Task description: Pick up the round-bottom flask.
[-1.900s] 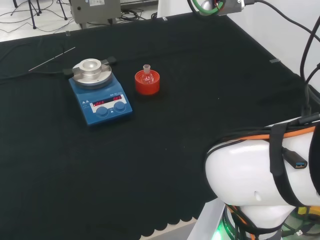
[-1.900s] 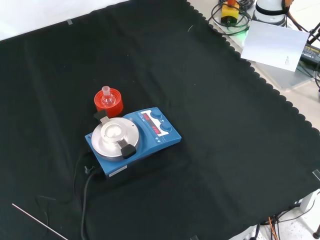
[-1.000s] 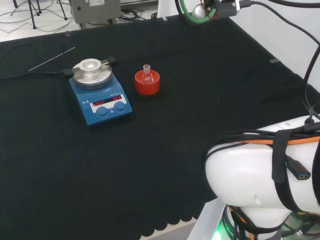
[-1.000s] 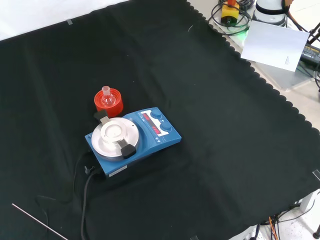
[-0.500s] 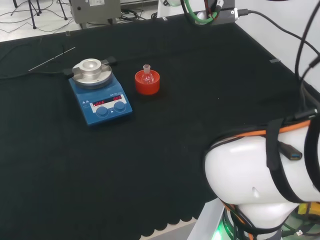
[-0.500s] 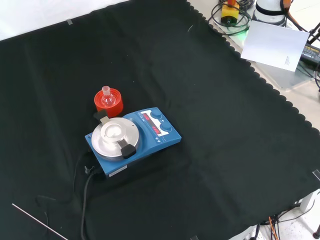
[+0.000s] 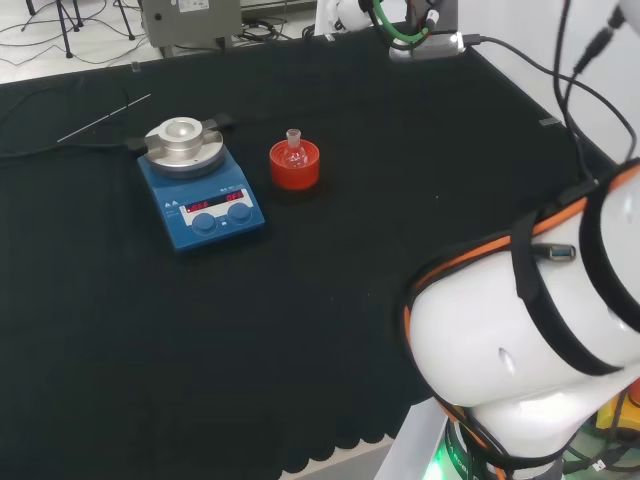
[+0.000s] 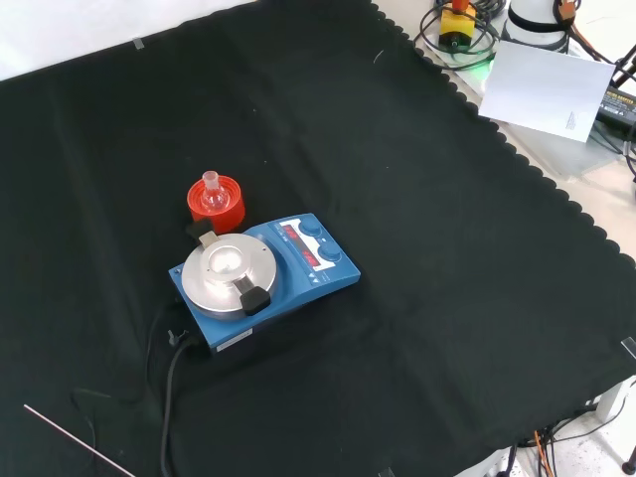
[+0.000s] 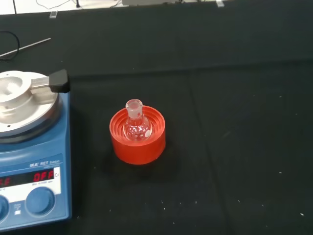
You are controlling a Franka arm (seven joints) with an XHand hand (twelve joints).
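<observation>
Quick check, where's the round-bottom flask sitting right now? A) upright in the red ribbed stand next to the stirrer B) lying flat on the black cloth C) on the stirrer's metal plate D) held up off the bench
A: the round-bottom flask stands neck-up inside the red ribbed stand, on the cloth beside the blue stirrer, whose metal plate is bare.

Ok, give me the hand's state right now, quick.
Hand: cannot be told. The flask sits untouched in its red stand.

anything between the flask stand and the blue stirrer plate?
No. Head view shows bare black cloth between the red stand, holding the round-bottom flask, and the stirrer plate.
</observation>
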